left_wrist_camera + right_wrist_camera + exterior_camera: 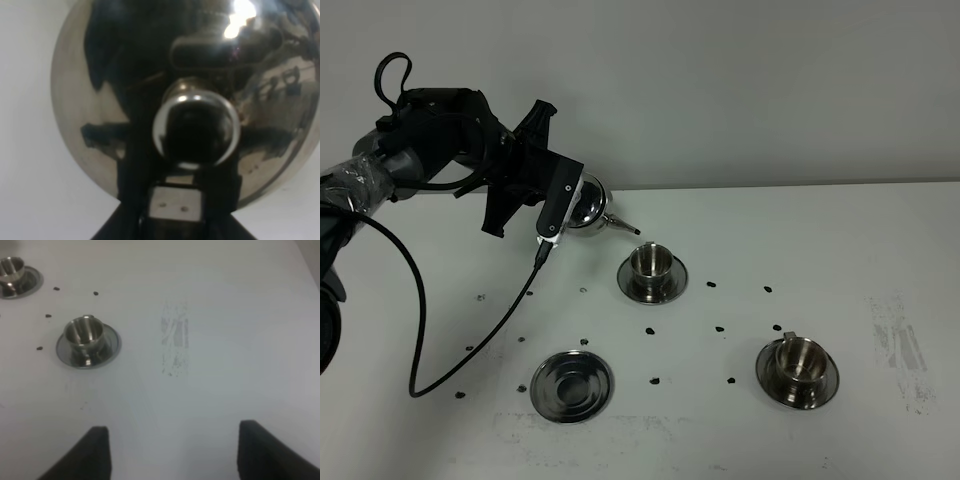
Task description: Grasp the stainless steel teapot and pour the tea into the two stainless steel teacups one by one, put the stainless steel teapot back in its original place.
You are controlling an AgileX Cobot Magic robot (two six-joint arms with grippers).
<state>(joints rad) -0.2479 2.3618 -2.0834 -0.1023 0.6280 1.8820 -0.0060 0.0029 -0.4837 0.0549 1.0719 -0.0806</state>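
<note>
My left gripper [560, 203] is shut on the stainless steel teapot [588, 207] and holds it tilted above the table, the spout aimed down at the far teacup [653, 264]. In the left wrist view the teapot [200, 80] fills the frame, lid knob facing the camera, and the gripper [176, 204] clamps it at the handle side. The near teacup [800, 362] stands on its saucer at the right. The empty ringed saucer [572, 386], the original place, lies at the front left. My right gripper [177, 455] hangs open over bare table, well away from the near teacup [85, 336] and the far teacup [12, 271].
Small dark specks [720, 329] are scattered over the white table between the saucers. A scuffed grey patch [897, 340] marks the right side. The left arm's black cable [415, 330] loops down onto the table at the left. A wall rises behind the table.
</note>
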